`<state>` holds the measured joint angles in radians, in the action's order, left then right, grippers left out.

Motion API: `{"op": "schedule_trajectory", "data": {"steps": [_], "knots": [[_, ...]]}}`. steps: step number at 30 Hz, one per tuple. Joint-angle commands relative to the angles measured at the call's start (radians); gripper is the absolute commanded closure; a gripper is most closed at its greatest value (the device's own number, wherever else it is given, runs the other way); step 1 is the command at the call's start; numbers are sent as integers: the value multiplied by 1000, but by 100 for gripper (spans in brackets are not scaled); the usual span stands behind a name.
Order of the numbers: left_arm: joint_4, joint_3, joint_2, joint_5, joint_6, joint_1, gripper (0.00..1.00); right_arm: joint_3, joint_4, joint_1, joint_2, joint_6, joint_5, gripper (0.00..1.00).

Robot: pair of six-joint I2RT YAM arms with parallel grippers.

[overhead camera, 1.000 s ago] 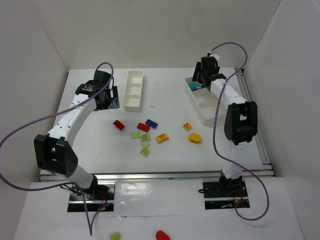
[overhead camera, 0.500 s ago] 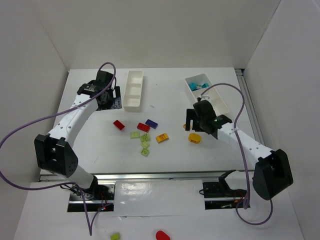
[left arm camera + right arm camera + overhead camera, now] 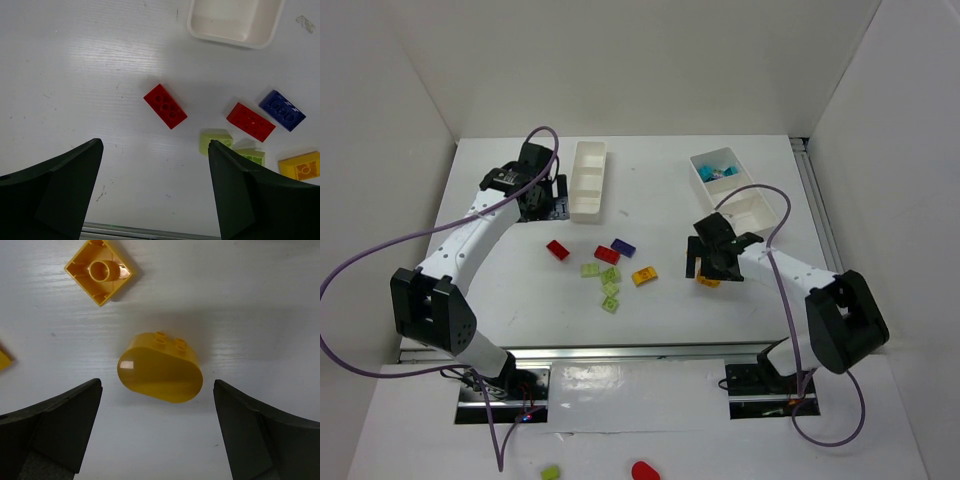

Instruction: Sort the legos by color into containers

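Observation:
My right gripper (image 3: 713, 262) (image 3: 157, 386) is open and hangs over a rounded yellow-orange lego (image 3: 160, 374) (image 3: 708, 283), one finger on each side, not touching. A square yellow lego (image 3: 99, 271) lies upside-down just beyond it. My left gripper (image 3: 542, 200) (image 3: 155, 146) is open and empty above the table, near a red lego (image 3: 165, 106) (image 3: 558, 249). Further right lie a second red lego (image 3: 250, 121), a dark blue one (image 3: 282, 110), light green ones (image 3: 216, 140) and a yellow one (image 3: 300, 165). The left tray (image 3: 588, 180) and right tray (image 3: 752, 212) stand at the back; cyan legos (image 3: 718, 172) lie in the right tray's far compartment.
White walls enclose the table on the left, back and right. A metal rail (image 3: 620, 350) runs along the near edge. The left tray's near end (image 3: 234, 35) shows at the top of the left wrist view.
My right arm has swung from the right tray's far compartment down and towards the middle, and now stands over the rounded yellow lego. My left gripper has shifted slightly right.

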<state>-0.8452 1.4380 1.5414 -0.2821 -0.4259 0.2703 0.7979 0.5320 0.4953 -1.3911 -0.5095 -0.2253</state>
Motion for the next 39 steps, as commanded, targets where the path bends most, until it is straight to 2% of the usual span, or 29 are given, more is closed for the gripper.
{"op": "schedule_trajectory", "data": {"steps": [1, 4, 5, 12, 13, 17, 21, 25, 32, 33, 34, 35, 36, 39], "knots": [[1, -2, 0, -2, -16, 4, 5, -3, -64, 6, -39, -32, -38, 0], [11, -2, 0, -2, -16, 14, 5, -14, -107, 6, -49, -44, -39, 5], [11, -2, 0, -12, -16, 14, 5, -23, -107, 6, -49, -44, -48, 11], [11, -11, -9, -12, -16, 14, 5, -23, -121, 6, -60, -54, -69, 38], [11, -11, -9, -12, -16, 14, 5, -10, -87, 17, -60, -54, -81, 46], [11, -11, -9, -12, -16, 14, 5, 70, 20, 28, 30, -54, -141, 52], [11, -11, -9, -3, -16, 14, 5, 170, 89, 2, 141, -29, -230, 52], [20, -11, -9, -3, -16, 14, 5, 254, 79, -119, 103, 19, -230, 52], [29, -50, -37, -3, -16, 14, 5, 307, -148, -290, -35, 103, -186, 51], [29, -50, -47, -3, -16, 14, 5, 323, -170, -326, -57, 103, -169, 48], [29, -50, -47, -3, -16, 14, 5, 340, -179, -339, -100, 123, -149, 39], [29, -50, -47, -3, -16, 14, 5, 365, -156, -339, -118, 123, -149, 22], [29, -50, -47, -14, -16, 14, 5, 412, -141, -339, -131, 137, -160, 18], [18, -50, -56, -25, -16, 23, 5, 391, -132, -296, -93, 181, -169, 15]]}}
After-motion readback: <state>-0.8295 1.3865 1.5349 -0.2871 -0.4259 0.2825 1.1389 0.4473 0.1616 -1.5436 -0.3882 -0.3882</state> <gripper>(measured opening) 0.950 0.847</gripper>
